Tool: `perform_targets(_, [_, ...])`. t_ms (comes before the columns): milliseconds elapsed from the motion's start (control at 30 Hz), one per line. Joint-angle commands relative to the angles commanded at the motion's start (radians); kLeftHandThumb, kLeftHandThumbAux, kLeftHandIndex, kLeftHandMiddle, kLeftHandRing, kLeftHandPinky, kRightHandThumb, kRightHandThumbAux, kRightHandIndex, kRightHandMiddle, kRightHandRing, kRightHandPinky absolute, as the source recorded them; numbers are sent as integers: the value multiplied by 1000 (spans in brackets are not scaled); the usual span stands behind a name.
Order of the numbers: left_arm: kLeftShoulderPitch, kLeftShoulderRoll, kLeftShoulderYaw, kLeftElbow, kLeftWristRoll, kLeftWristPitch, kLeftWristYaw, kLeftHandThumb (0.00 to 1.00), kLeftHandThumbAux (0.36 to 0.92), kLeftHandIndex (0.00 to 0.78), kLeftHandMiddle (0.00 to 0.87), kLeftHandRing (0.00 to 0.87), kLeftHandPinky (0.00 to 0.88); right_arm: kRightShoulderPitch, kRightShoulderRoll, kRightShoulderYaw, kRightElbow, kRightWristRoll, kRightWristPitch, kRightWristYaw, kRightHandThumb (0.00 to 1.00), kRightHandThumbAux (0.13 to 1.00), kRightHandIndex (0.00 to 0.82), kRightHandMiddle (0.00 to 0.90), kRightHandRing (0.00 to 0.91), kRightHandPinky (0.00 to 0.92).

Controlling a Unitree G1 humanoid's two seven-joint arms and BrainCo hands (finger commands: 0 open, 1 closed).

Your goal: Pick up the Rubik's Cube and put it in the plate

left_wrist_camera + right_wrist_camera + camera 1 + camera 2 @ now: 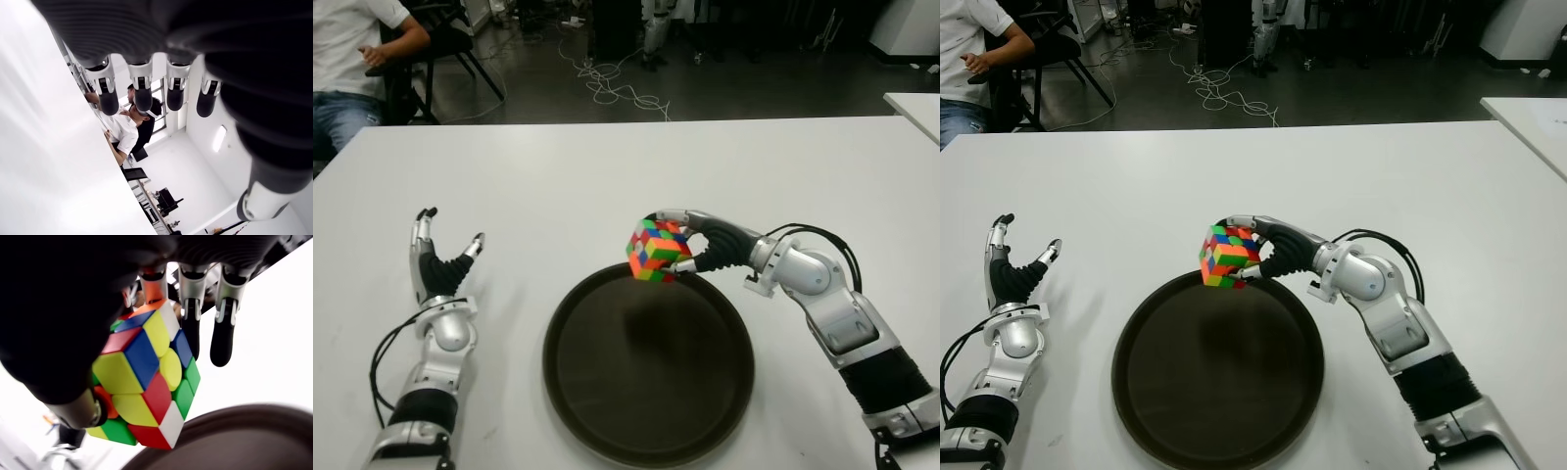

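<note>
The multicoloured Rubik's Cube (656, 251) hangs tilted just above the far rim of the round dark plate (607, 392), with my right hand (683, 243) shut on it. In the right wrist view the cube (146, 382) is pinched between thumb and fingers (190, 308), the plate's rim (234, 435) right below it. My left hand (438, 257) shows at the left of the white table (558, 176), fingers pointing up and spread, holding nothing.
A person in a white shirt (352, 39) sits on a chair beyond the table's far left corner. Cables (617, 83) lie on the dark floor behind. Another white table's corner (915, 103) shows at the far right.
</note>
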Motion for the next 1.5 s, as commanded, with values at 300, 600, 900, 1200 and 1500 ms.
perform_targets(300, [1,-4,3,-1,-7,1,-2,0,698,15,12,0,10,-42,-7,17,48,-63,-69,-21,681,732,436,789,806,805])
perform_targets(600, [1,0,3,6,-4,-3,2,0,691,16,13,0,4,-55,12,25,69,-106,-113,-43,681,733,436,794,817,817])
perform_targets(900, [1,1,2,11,-4,-10,1,0,653,13,19,3,17,-71,16,49,24,-88,-76,31,682,733,437,813,841,846])
perform_targets(1200, [1,1,1,11,-2,-8,2,0,673,14,16,1,11,-57,40,61,10,-51,-92,76,682,734,435,852,870,874])
perform_targets(1500, [1,1,-1,11,2,-5,7,0,695,10,14,0,8,-46,62,54,49,-8,-175,72,682,735,436,836,857,853])
